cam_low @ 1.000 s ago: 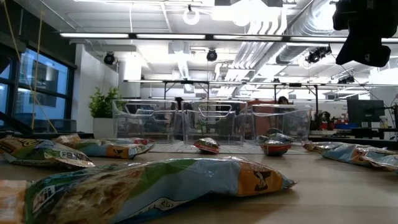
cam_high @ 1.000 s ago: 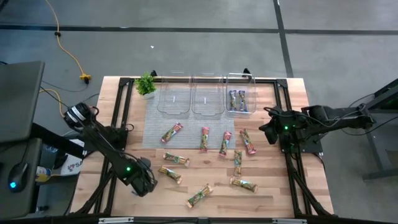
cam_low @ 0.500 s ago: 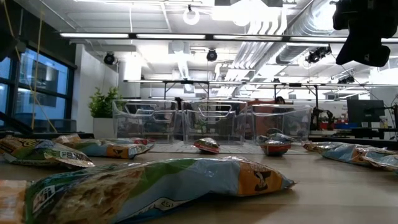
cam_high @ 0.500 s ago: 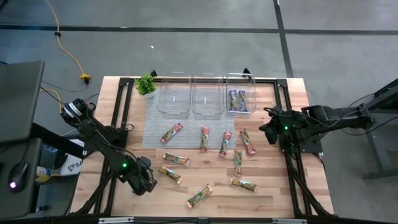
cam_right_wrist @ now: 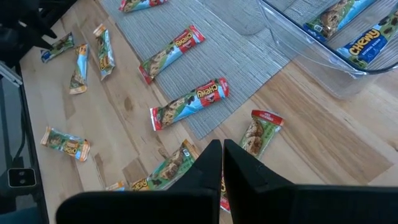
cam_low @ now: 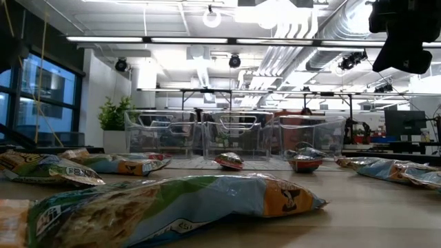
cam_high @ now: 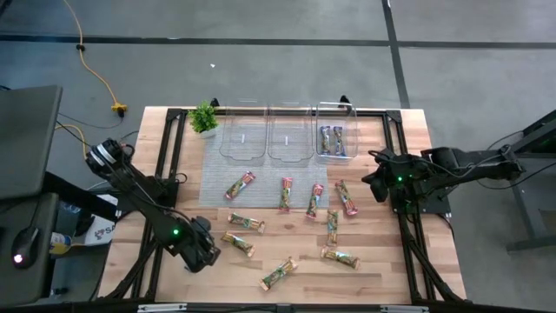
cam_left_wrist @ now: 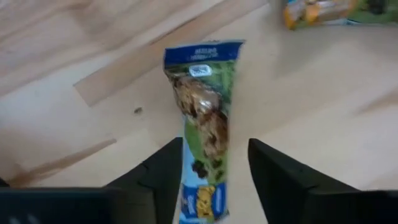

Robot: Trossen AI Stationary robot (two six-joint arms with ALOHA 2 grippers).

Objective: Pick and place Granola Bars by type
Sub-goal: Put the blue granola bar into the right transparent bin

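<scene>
Several granola bars lie flat and loose on the wooden table (cam_high: pixel 382 261) and on the grey mat (cam_high: pixel 261 169): red ones (cam_high: pixel 286 193) on the mat, green ones (cam_high: pixel 340 256) nearer the near edge. Two blue bars (cam_high: pixel 333 139) lie in the right-hand clear bin. My left gripper (cam_high: pixel 211 250) is open, low at the near-left. Its fingers (cam_left_wrist: pixel 163 171) stand on either side of a blue-ended bar (cam_left_wrist: pixel 202 124) (cam_high: pixel 237 244), along its length, without touching. My right gripper (cam_high: pixel 373 186) (cam_right_wrist: pixel 222 158) is shut and hovers at the right, over a red-ended bar (cam_right_wrist: pixel 261 130).
Three clear bins (cam_high: pixel 289 139) stand in a row at the far edge of the mat; the left and middle ones show no bars. A small potted plant (cam_high: pixel 204 117) stands at the far left. A green bar (cam_left_wrist: pixel 336 9) lies just beyond the left gripper.
My left arm has shifted slightly, and its gripper has risen a little and opened wider at the blue-ended bar at the near-left. The bars and the right arm have stayed where they were.
</scene>
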